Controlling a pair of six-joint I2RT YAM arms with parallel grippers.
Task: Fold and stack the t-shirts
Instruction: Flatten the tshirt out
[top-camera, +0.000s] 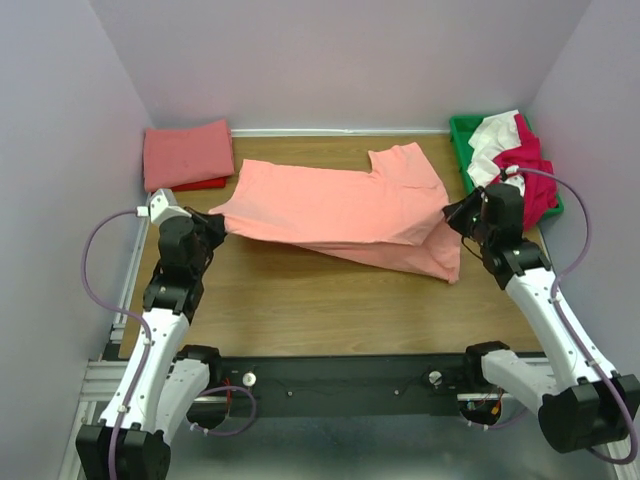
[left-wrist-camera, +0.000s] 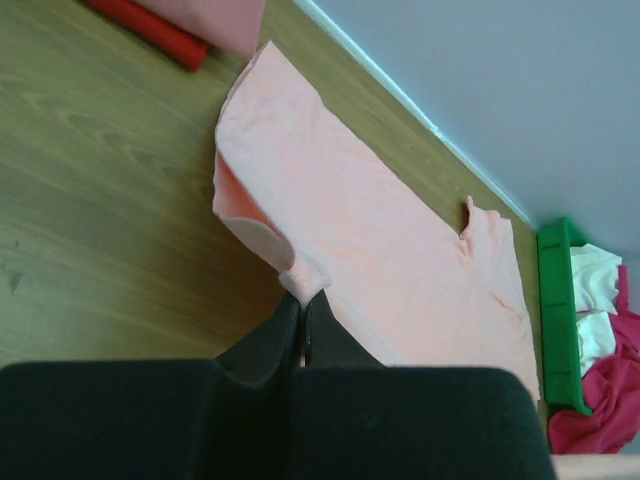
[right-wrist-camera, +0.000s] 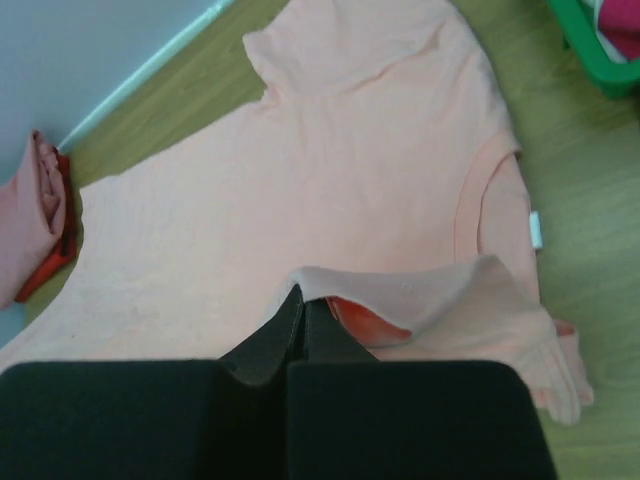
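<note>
Salmon t-shirt (top-camera: 340, 205), long axis left-right between left gripper (top-camera: 217, 228) and right gripper (top-camera: 453, 214), each clenched on its near edge.

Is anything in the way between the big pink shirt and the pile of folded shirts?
Nothing visible. Only a strip of bare table lies between the salmon shirt and the folded pile in the far-left corner. The left gripper and right gripper both pinch the shirt.

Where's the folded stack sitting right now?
Top view: the folded stack lies at the far left corner of the table, beside the hem end of the spread salmon t-shirt, opposite the green bin.
</note>
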